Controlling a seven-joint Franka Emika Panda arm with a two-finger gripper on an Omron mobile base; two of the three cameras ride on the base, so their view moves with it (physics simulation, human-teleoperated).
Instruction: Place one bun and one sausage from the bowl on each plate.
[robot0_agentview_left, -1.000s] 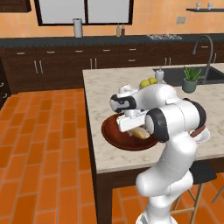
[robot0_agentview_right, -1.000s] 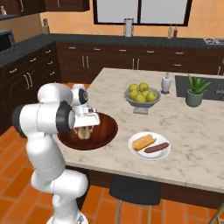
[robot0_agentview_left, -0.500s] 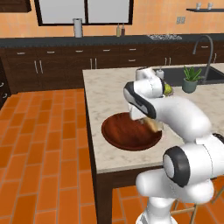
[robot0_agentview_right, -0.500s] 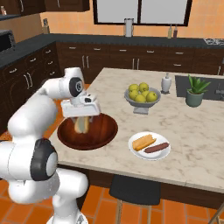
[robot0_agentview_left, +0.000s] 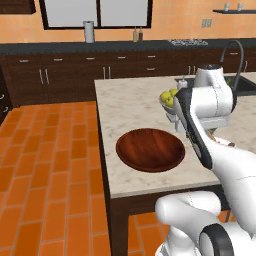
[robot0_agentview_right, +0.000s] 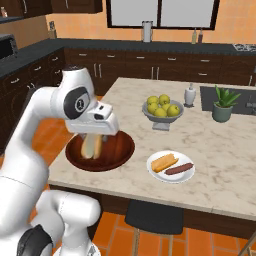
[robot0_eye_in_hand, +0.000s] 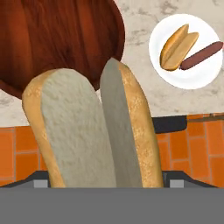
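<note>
My gripper (robot0_agentview_right: 93, 136) is shut on a split tan bun (robot0_agentview_right: 91, 146) that hangs in the air on my side of the dark wooden bowl (robot0_agentview_right: 119, 150). The hand view shows this bun (robot0_eye_in_hand: 92, 131) up close between the jaws, its cut faces toward the camera, nearer to me than the bowl (robot0_eye_in_hand: 57, 39). The inside of the bowl (robot0_agentview_left: 150, 149) is bare wood where it shows. To the right, a white plate (robot0_agentview_right: 187, 175) carries another bun (robot0_agentview_right: 164, 162) and a dark sausage (robot0_agentview_right: 179, 169). The hand view has the same plate (robot0_eye_in_hand: 205, 74), bun (robot0_eye_in_hand: 177, 41) and sausage (robot0_eye_in_hand: 201, 56).
A grey footed bowl of yellow-green fruit (robot0_agentview_right: 162, 107) stands behind the wooden bowl, with a small bottle (robot0_agentview_right: 189, 95) and a potted plant (robot0_agentview_right: 222, 102) further right by the sink. A dark stool (robot0_agentview_right: 155, 217) stands below the counter's front edge.
The arm has swung up from low in the bowl. The hand has risen with the bun in it, and the bun now hangs clear of the bowl.
</note>
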